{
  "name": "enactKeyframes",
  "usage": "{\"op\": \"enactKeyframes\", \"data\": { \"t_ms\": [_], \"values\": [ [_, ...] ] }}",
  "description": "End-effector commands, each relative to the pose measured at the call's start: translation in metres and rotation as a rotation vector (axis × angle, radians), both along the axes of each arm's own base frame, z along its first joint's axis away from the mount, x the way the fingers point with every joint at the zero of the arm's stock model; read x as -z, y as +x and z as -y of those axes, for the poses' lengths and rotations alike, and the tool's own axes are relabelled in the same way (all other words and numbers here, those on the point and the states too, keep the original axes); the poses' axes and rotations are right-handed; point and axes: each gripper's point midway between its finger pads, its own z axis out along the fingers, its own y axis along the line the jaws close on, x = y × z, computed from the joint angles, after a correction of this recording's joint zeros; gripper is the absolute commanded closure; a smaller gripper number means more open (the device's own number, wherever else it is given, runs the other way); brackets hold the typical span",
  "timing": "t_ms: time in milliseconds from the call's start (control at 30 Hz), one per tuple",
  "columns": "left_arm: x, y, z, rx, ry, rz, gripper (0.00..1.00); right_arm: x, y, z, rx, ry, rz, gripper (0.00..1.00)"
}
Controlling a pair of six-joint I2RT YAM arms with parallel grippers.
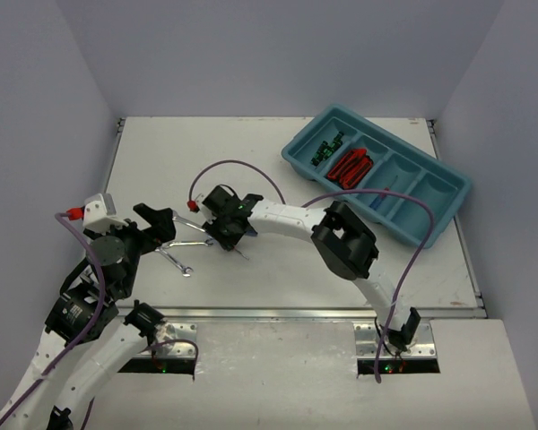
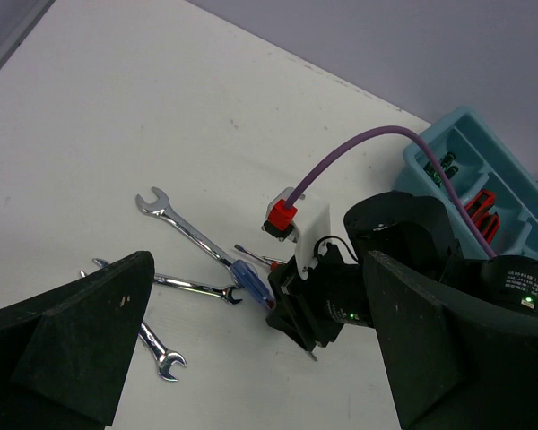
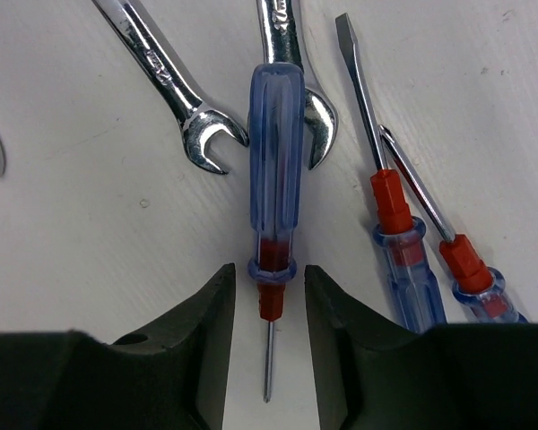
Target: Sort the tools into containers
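Note:
A blue-and-red screwdriver (image 3: 275, 152) lies on the white table, its handle resting across a silver wrench (image 3: 318, 125). My right gripper (image 3: 269, 270) is down over it, open, with a finger on each side of the red collar and a narrow gap on both sides. In the top view this gripper (image 1: 224, 224) is at the table's middle left. My left gripper (image 1: 161, 224) hovers just left of it, open wide and empty. The teal tray (image 1: 448, 193) stands at the back right, holding black-and-green screwdrivers (image 1: 327, 148), red knives (image 1: 350, 166) and a blue screwdriver (image 1: 381, 199) in separate compartments.
Two more blue-and-red screwdrivers (image 3: 403, 242) lie side by side right of the right gripper. Silver wrenches (image 2: 193, 287) lie on the table between the two grippers, one (image 1: 181, 262) nearer the front edge. A purple cable (image 1: 238, 166) loops over the right arm.

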Motion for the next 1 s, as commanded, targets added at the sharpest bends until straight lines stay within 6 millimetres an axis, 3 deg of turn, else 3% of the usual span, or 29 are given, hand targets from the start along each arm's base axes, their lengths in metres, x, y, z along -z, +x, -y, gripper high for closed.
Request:
{"op": "enactKeyframes", "data": {
  "t_ms": [0,133,233,367,500,567,633,700,800,867,967],
  "values": [
    [-0.01,0.002,0.001,0.004,-0.008,0.035,0.0,-0.006,0.008,-0.016,0.007,0.033,0.039,0.63],
    [-0.009,0.002,0.001,0.004,-0.007,0.035,0.0,-0.001,0.008,-0.014,0.011,0.022,0.037,0.76],
    [-0.009,0.002,0.001,0.004,-0.007,0.036,0.0,-0.009,0.005,-0.015,0.009,0.035,0.044,0.97],
    [-0.009,0.002,0.001,0.003,-0.006,0.034,0.0,-0.036,0.0,-0.02,0.018,0.078,0.047,1.0],
    [-0.009,0.002,0.001,0.002,-0.008,0.035,0.0,-0.097,-0.009,-0.021,0.027,0.179,0.069,1.0],
    [-0.009,0.002,0.001,0.002,-0.007,0.033,0.0,-0.145,-0.014,-0.015,0.019,0.268,0.098,1.0],
    [-0.009,0.002,0.001,0.002,-0.007,0.033,0.0,-0.175,-0.016,-0.009,0.007,0.329,0.12,1.0],
    [-0.009,0.002,0.0,0.0,-0.007,0.034,0.0,-0.206,0.005,0.023,0.092,0.354,0.194,1.0],
    [-0.01,0.001,-0.001,-0.004,-0.011,0.038,0.0,-0.244,0.045,0.091,0.294,0.402,0.252,1.0],
    [-0.012,-0.001,-0.002,-0.007,-0.016,0.048,0.0,-0.242,0.082,0.152,0.489,0.418,0.222,1.0],
    [-0.014,-0.003,-0.003,-0.007,-0.025,0.062,0.0,-0.241,0.127,0.272,0.852,0.341,0.3,1.0]
  ]
}}
